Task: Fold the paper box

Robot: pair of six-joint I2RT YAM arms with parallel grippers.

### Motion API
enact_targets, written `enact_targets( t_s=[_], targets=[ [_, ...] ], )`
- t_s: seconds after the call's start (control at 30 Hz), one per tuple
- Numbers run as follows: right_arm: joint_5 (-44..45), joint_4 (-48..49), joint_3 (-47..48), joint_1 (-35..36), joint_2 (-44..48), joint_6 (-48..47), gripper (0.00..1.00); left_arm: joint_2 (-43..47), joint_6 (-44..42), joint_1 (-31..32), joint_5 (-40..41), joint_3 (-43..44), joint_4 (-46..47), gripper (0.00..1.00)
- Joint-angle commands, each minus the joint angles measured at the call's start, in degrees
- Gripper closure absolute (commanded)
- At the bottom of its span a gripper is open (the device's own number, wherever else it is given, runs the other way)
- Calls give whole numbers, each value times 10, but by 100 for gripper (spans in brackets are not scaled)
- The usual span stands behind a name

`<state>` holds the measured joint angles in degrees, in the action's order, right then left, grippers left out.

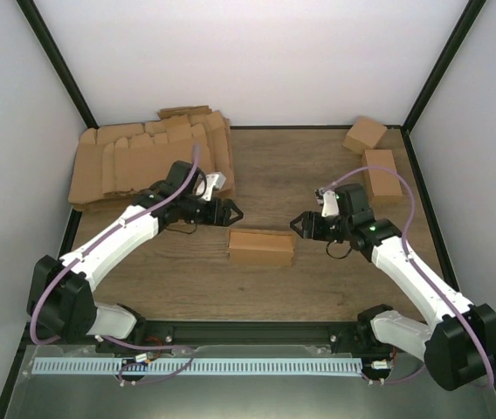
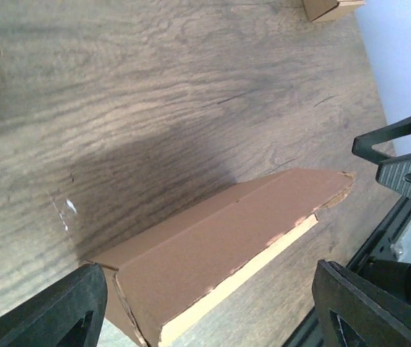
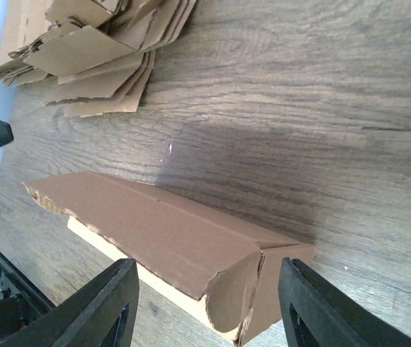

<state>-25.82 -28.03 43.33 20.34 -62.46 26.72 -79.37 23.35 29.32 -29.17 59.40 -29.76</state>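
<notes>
The paper box [image 1: 261,247] is a small oblong brown cardboard box lying not fully closed on the wooden table between the two arms. It also shows in the left wrist view [image 2: 227,246] and in the right wrist view [image 3: 169,238]. My left gripper [image 1: 228,214] is open and empty, just above and to the left of the box's left end; in its own view [image 2: 209,311] the fingers stand either side of that end, apart from it. My right gripper [image 1: 302,225] is open and empty beside the box's right end; in its own view [image 3: 205,318] the fingers straddle that end without touching it.
A big pile of flat cardboard blanks [image 1: 148,157] lies at the back left, also in the right wrist view [image 3: 97,50]. Two folded boxes [image 1: 381,173] [image 1: 364,134] sit at the back right. Walls close the table on three sides.
</notes>
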Motion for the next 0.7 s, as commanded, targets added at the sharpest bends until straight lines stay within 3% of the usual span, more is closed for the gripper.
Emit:
enact_targets(
  t_s=[0.0, 0.27, 0.67],
  targets=[
    [27, -8, 10, 3, 37, -27, 45, -5, -80, 22, 47, 51, -39, 20],
    [188, -15, -20, 115, 90, 13, 52, -37, -118, 81, 126, 97, -51, 20],
    [275, 11, -50, 181, 91, 48, 62, 65, -68, 88, 190, 25, -44, 21]
  ],
)
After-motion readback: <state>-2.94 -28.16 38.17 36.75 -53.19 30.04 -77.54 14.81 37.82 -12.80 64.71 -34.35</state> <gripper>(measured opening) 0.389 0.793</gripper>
